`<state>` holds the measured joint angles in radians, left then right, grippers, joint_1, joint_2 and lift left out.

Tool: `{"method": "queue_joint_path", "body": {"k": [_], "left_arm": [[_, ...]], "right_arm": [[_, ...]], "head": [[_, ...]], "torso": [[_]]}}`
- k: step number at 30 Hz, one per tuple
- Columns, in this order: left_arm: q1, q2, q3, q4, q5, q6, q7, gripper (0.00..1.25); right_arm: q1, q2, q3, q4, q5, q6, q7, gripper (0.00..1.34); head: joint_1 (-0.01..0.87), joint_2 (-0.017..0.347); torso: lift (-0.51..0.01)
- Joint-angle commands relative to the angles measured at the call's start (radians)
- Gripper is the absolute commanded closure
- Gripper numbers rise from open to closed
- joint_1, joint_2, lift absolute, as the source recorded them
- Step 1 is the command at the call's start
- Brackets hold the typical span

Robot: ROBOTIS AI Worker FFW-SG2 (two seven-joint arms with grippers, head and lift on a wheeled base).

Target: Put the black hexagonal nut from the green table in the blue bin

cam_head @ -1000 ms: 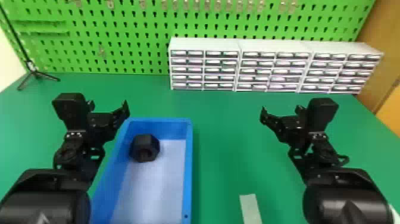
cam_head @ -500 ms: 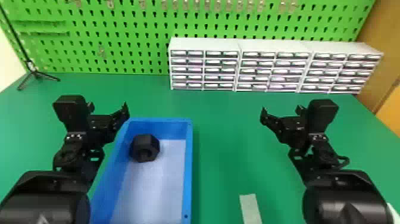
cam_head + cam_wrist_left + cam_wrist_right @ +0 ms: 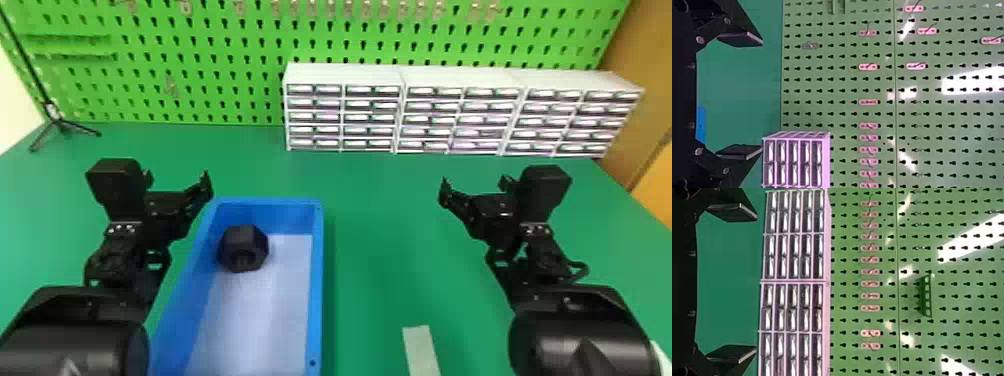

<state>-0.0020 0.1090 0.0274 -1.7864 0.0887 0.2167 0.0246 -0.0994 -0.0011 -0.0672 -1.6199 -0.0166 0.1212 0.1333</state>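
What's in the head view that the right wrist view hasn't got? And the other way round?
Head view: the black nut inside the blue bin, a pale strip on the green table, a tripod at the back left, and the left gripper.

Right wrist view: a little green rack on the pegboard, and bright shiny patches on that board.

Both: the open right gripper, the drawers, the pegboard with hooks, and the green table.
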Motion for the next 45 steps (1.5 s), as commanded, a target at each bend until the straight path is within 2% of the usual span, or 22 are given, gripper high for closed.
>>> {"method": "queue_joint_path", "body": {"k": [1,45], "left_arm": [[-0.003,0.000,-0.003,-0.001,-0.006,0.000,0.000,0.31],[-0.018,-0.002,-0.014,-0.001,0.005,0.000,0.000,0.31]], "right_arm": [[0.001,0.000,-0.002,0.000,-0.003,0.000,0.000,0.12],[-0.003,-0.002,-0.008,0.000,-0.008,0.008,-0.003,0.12]], "head": [[0.683,0.028],[0.683,0.028]], "torso": [[-0.096],[-0.096]]}}
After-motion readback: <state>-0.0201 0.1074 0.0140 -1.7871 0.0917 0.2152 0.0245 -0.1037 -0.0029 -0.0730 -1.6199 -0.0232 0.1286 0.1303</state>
